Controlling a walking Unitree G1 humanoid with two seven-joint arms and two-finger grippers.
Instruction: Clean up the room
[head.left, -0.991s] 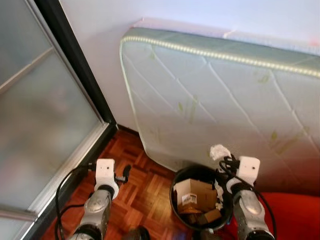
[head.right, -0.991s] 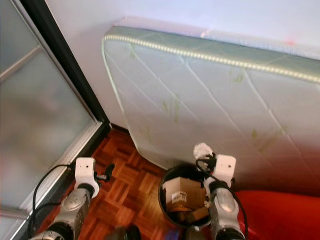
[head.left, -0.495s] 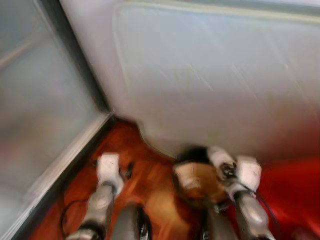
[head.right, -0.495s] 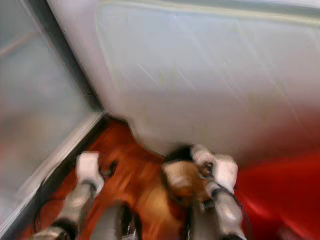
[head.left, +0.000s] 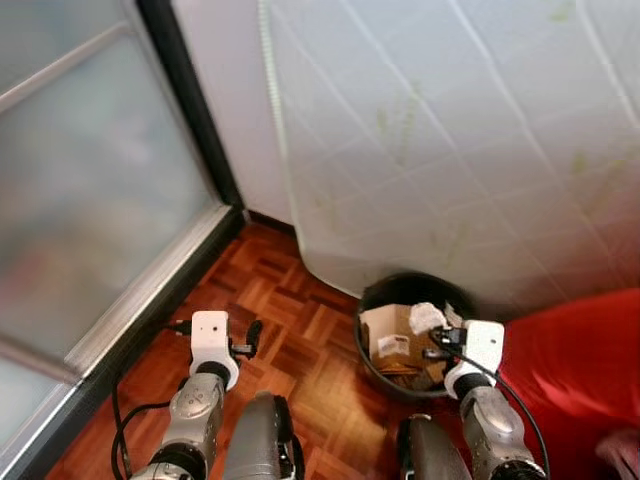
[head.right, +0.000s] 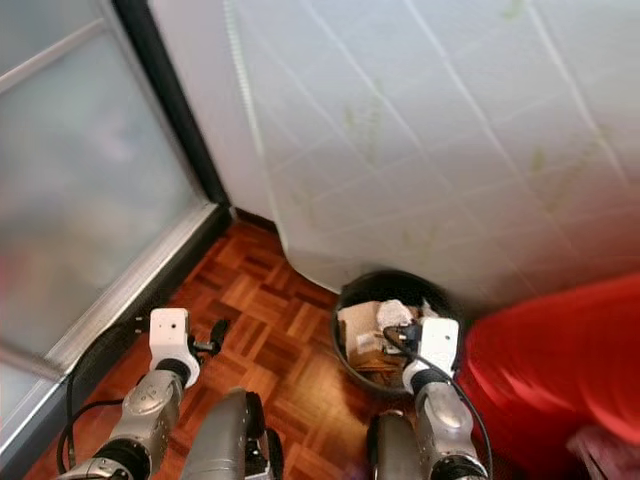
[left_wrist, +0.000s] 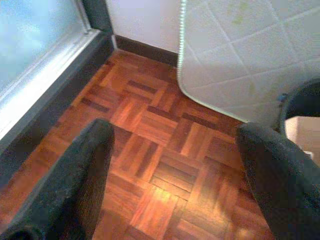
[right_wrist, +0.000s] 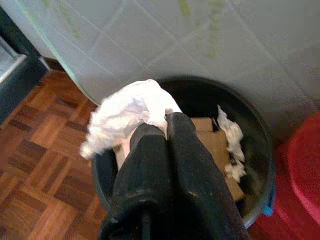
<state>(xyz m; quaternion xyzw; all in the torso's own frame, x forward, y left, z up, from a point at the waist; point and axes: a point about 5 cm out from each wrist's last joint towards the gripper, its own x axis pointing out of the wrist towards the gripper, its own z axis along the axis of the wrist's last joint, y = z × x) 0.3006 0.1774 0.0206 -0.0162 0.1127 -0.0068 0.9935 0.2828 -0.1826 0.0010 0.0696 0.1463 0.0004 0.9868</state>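
Note:
A crumpled white paper wad (right_wrist: 125, 112) is pinched in my right gripper (right_wrist: 160, 131), whose fingers are shut on it. It hangs over the black round bin (head.left: 372, 352), which holds a cardboard box (head.left: 392, 340) and white scraps (right_wrist: 227, 132). In the left eye view the wad (head.left: 425, 317) sits just ahead of the right wrist, above the bin's inside. My left gripper (left_wrist: 175, 150) is open over bare parquet, left of the bin, with nothing between its fingers (left_wrist: 85, 170).
A white quilted mattress (head.left: 450, 150) leans on the wall right behind the bin. A frosted sliding door with a dark frame (head.left: 190, 110) runs along the left. A red cushion-like object (head.left: 570, 370) lies right of the bin. Parquet floor (head.left: 290, 330) is underfoot.
The camera has tilted down and closed in, so the bin sits higher in view. The right gripper with the paper wad has moved from the bin's far rim to over its inside.

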